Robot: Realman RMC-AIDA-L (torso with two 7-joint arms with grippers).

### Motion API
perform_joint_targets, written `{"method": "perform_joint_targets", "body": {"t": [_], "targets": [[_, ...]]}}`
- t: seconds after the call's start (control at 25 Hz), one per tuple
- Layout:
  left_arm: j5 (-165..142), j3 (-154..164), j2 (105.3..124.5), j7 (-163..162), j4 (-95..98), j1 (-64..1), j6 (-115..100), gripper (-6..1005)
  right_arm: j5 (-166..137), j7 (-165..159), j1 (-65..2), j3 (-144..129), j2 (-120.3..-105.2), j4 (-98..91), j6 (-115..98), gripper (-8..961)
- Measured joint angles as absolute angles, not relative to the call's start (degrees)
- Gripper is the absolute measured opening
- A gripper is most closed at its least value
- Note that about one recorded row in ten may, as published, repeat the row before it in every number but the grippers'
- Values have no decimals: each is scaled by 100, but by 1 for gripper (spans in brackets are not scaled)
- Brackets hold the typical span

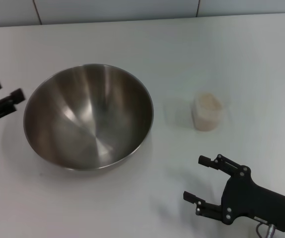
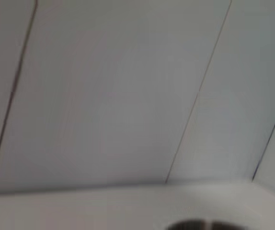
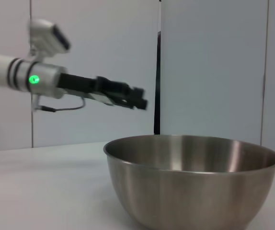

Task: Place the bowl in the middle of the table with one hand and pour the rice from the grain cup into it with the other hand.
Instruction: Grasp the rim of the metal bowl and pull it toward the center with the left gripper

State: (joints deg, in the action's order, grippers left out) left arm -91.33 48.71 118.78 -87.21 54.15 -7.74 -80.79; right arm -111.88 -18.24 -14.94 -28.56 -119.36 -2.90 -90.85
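Observation:
The steel bowl (image 1: 88,116) stands empty on the white table (image 1: 182,54), left of the middle. The clear grain cup (image 1: 207,112) stands upright to its right, holding pale rice (image 1: 209,102). My left gripper (image 1: 7,90) is open and empty just left of the bowl's rim, apart from it. My right gripper (image 1: 194,177) is open and empty near the table's front, in front of the cup. The right wrist view shows the bowl (image 3: 190,182) side-on with the left gripper (image 3: 135,99) hovering beyond it.
A panelled grey wall (image 1: 132,10) runs behind the table's far edge. The left wrist view shows wall panels (image 2: 128,96) and a dark sliver (image 2: 200,225) at the bottom edge. A gap of bare table lies between bowl and cup.

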Motion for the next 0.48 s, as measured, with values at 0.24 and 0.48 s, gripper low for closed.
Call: {"method": "perform_joint_targets", "body": {"t": [0.24,0.48], "targets": [[-10167,5961,11865,-10261,6741,-818,-7195,815,-11188,-1796,-1479,-2846,-11935,-290,-9147,814],[-10870,6071,11866,-10851,6836,-1101,-7071,816,-11186,-1791,-1467,-2846,-11935,-290,-9150,814]]}}
